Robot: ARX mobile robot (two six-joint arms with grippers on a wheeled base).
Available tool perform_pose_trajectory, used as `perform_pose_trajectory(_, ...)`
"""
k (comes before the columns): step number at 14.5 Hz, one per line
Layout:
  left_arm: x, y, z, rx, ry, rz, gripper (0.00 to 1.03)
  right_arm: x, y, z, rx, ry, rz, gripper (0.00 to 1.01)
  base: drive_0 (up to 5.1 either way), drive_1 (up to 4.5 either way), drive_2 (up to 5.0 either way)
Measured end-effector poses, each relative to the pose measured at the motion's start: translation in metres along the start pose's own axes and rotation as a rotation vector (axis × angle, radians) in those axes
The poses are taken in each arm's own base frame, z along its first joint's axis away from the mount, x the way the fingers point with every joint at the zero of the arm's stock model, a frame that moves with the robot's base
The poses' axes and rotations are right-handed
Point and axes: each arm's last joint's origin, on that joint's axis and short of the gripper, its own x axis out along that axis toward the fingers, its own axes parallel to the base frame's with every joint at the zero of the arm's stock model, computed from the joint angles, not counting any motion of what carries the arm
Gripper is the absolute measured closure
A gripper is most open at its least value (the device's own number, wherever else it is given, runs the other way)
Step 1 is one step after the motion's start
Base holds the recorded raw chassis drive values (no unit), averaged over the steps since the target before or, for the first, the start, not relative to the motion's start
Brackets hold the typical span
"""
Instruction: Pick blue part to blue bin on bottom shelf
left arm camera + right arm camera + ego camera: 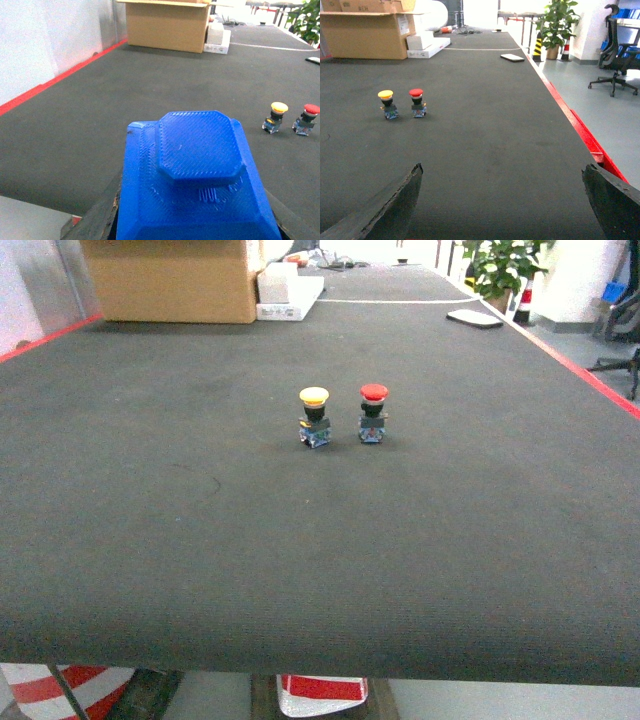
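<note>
The blue part [197, 165], a ribbed plastic block with an octagonal raised top, fills the lower left wrist view. My left gripper [195, 222] is shut on it, its dark fingers [95, 220] pressed against both sides. In the right wrist view my right gripper [502, 170] stands open over the dark mat with nothing between its fingers [395, 205]. Neither gripper shows in the head view. Blue bins on a shelf are partly in view behind the office chair.
Two push buttons stand mid-mat, one yellow-capped [314, 416] and one red-capped [373, 412]. A cardboard box [170, 280] and a white box [290, 295] sit at the far left. The dark mat [320, 570] has red edges; a plant [557, 22] and an office chair [615, 55] stand beyond the right side.
</note>
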Motion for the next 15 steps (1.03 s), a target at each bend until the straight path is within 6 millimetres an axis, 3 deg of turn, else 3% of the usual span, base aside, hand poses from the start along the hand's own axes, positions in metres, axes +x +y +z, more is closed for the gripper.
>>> perform_pose_trajectory(4, -0.0002, 0.0003, 0.0004, -0.002, -0.004, 0.001, 0.59, 0.0000, 0.0000, -0.0002, 0.000, 0.002, 0.000, 0.03, 0.0, 0.00, 0.0)
perform_pose_trajectory(15, -0.0001, 0.0001, 0.0001, -0.001, -0.001, 0.000, 0.59, 0.0000, 0.0000, -0.0002, 0.000, 0.002, 0.000, 0.03, -1.9, -1.93, -1.9)
